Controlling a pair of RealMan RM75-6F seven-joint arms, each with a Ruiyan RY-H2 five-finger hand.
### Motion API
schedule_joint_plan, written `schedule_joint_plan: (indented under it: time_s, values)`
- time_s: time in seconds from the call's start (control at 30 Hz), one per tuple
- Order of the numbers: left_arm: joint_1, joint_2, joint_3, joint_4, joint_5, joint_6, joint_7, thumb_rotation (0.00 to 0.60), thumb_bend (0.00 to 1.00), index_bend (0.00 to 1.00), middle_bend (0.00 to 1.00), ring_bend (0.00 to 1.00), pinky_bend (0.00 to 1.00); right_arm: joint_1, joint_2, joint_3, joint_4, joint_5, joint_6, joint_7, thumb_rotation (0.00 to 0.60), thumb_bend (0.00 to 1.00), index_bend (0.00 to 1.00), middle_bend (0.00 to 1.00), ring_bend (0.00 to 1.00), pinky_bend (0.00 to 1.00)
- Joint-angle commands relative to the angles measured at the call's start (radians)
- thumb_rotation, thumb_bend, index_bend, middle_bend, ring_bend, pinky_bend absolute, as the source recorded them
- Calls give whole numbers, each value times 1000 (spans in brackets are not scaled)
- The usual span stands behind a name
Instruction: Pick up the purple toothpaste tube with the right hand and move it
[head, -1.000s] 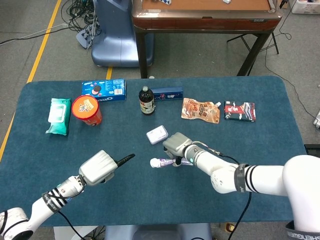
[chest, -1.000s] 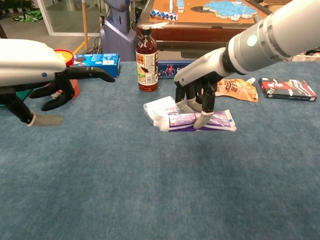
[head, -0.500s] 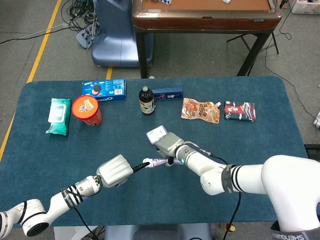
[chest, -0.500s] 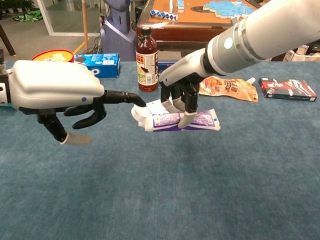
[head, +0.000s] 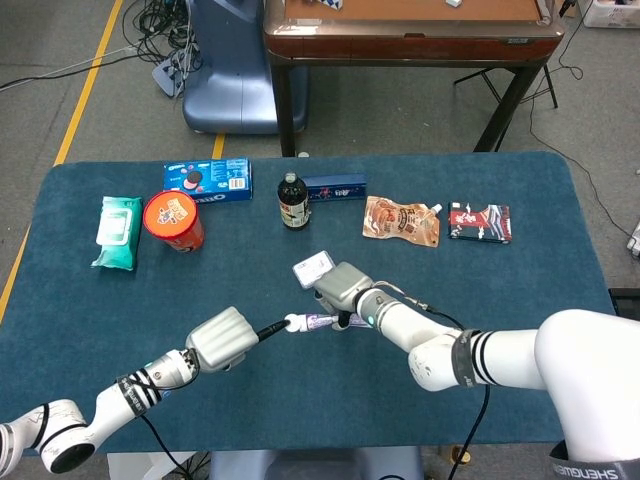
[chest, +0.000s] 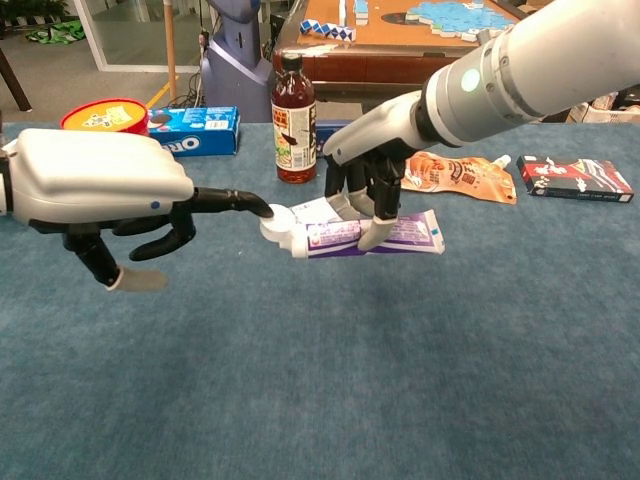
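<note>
The purple toothpaste tube (chest: 400, 232) lies level, its white cap (chest: 278, 222) pointing to the left. My right hand (chest: 365, 185) grips it from above, fingers curled round its middle. Whether the tube is clear of the cloth I cannot tell. My left hand (chest: 100, 185) hovers to the left with one finger stretched out, its tip touching the cap, and it holds nothing. The head view shows the same meeting near the table's middle: tube (head: 318, 322), right hand (head: 340, 288), left hand (head: 220, 340).
A small white box (head: 314, 268) sits just behind the tube. Further back stand a brown bottle (head: 292, 200), a blue box (head: 335, 187), an orange pouch (head: 400, 220) and a red packet (head: 480, 222). At the back left are an Oreo box (head: 207, 178), a red tub (head: 173, 220) and wipes (head: 118, 232).
My right hand has carried the tube to the left. My left hand has swung right and down until its outstretched finger met the cap.
</note>
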Motion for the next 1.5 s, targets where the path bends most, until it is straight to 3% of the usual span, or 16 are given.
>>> schedule_joint_plan:
  time_s: [0.03,0.73,1.5]
  values:
    - [3,5,6,3,-6,7,2,600,314,43,736,757,772,-18,3,9,3,-23,4,19,600,823,889,763,644,333]
    - [0,-16,15,-3,-53,46,26,600,313,43,717,732,773,-119,13,112,9,-167,19,136,600,823,901,772,672,348]
    - [10,2,28,-17,-104,73,51,600,314,41,711,717,773,-192,52,152,3,-247,-1,199,600,823,910,779,692,348]
